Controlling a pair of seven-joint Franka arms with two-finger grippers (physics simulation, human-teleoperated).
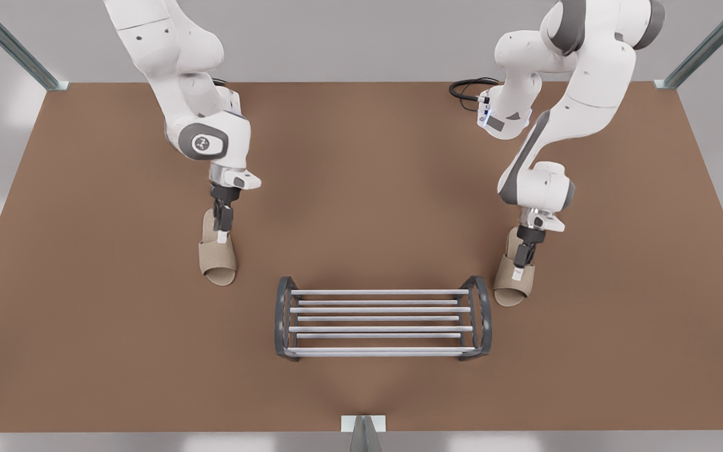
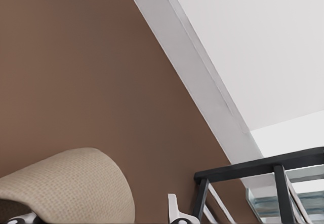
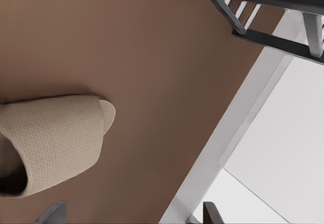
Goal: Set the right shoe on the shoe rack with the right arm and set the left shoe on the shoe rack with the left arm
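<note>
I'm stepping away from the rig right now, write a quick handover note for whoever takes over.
Right gripper: open, low over the right slipper, at the front view's left.
Left gripper: open, low over the left slipper, which lies close beside the rack's end frame at the front view's right.
Shoe rack: nothing on its bars.
Done: both arms are at their slippers.
Left: grip each slipper, lift it, and set it on the rack; both are on the table.

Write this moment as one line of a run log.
left end effector: open, at left slipper | right end effector: open, at right slipper | slippers: not yet on shoe rack
</note>
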